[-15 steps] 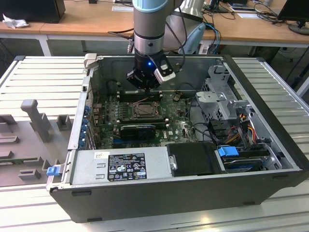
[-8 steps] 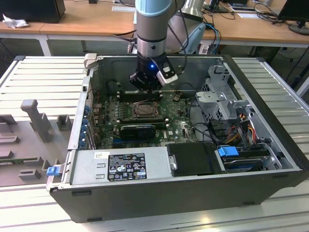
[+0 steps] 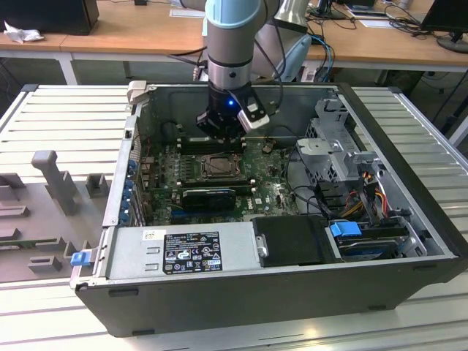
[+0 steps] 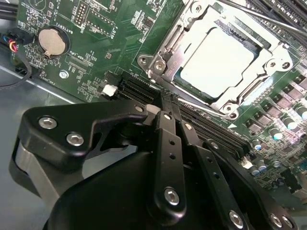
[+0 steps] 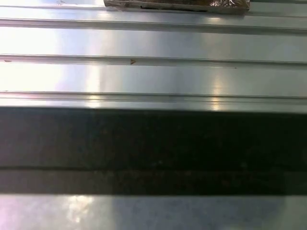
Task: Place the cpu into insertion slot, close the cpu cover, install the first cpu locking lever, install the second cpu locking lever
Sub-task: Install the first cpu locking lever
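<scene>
Matte black end effector (image 4: pixel 165 98) above pale square cpu (image 4: pixel 217 62).

In the exterior view, the tool (image 3: pixel 223 126) hides the board directly beneath it, but we can resolve the cpu within the insertion slot (image 3: pixel 219 167). In the second wrist view, the tool's black body covers the near board, and the cpu cover (image 4: pixel 217 57) is partly cropped by the edge.

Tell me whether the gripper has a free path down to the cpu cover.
Probably yes: the gripper hangs just beside the cpu cover, which lies down around the cpu, with nothing between them.
</scene>
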Robot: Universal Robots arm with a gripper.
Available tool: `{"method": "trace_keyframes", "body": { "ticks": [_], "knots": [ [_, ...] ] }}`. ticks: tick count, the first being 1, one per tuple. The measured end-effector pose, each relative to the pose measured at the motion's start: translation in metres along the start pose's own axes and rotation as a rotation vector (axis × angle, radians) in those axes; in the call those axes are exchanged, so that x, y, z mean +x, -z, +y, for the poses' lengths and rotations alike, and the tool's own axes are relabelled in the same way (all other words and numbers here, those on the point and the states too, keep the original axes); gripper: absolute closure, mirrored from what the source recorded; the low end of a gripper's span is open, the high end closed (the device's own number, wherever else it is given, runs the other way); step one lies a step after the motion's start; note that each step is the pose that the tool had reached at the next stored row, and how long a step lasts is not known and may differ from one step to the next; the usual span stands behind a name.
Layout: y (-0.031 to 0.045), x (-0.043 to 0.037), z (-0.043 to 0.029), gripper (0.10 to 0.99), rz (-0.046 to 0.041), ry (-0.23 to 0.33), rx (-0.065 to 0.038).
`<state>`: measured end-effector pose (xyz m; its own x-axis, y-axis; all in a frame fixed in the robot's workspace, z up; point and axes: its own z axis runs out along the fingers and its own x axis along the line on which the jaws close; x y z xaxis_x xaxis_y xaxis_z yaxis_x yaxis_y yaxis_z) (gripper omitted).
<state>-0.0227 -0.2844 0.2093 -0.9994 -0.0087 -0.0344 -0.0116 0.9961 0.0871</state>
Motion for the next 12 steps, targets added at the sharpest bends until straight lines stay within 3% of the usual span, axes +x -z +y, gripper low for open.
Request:
{"method": "trace_keyframes", "body": {
  "ticks": [5, 12],
  "knots": [
    [-0.003, 0.0, -0.0005, 0.98, 0.0, 0.0, 0.003],
    [-0.0069, 0.0002, -0.0008, 0.98, 0.0001, 0.001, 0.018]
  ]
}}
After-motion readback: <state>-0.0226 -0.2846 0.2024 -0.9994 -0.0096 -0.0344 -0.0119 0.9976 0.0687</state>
